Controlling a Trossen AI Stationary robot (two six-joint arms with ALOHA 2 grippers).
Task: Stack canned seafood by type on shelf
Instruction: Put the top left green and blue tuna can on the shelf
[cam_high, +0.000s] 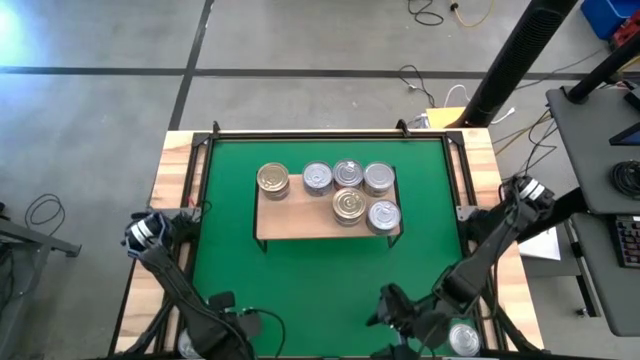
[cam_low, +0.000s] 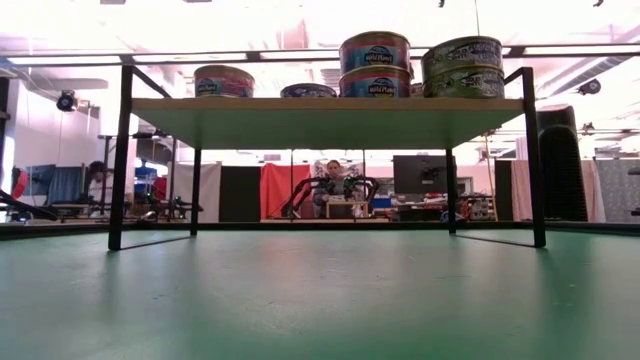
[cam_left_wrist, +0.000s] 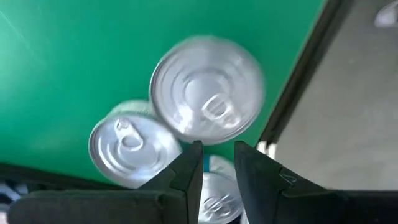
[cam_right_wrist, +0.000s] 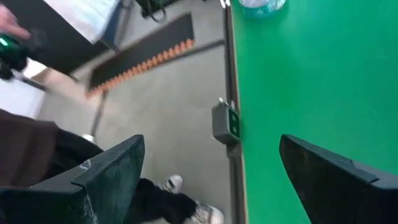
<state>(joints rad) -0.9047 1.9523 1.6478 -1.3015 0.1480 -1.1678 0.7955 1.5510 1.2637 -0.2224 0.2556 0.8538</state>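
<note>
Both arms reach in from the left and right edges. The left claw (cam_left_wrist: 216, 163) points downward, its fingers (cam_left_wrist: 186, 171) drawn close with a narrow gap between them. The right claw (cam_right_wrist: 211, 168) is spread wide, fingers (cam_right_wrist: 112, 171) far apart, nothing between them.

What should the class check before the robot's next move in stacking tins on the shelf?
1. Right hand open and empty: ok.
2. Left hand over loose tins: ok.
3. Shelf has bare space for more tins: ok.
4. Stacks stand upright: ok.
5. Stacks sorted by type: ok.
6. Person's shoes clear of the right arm: ok.
</note>
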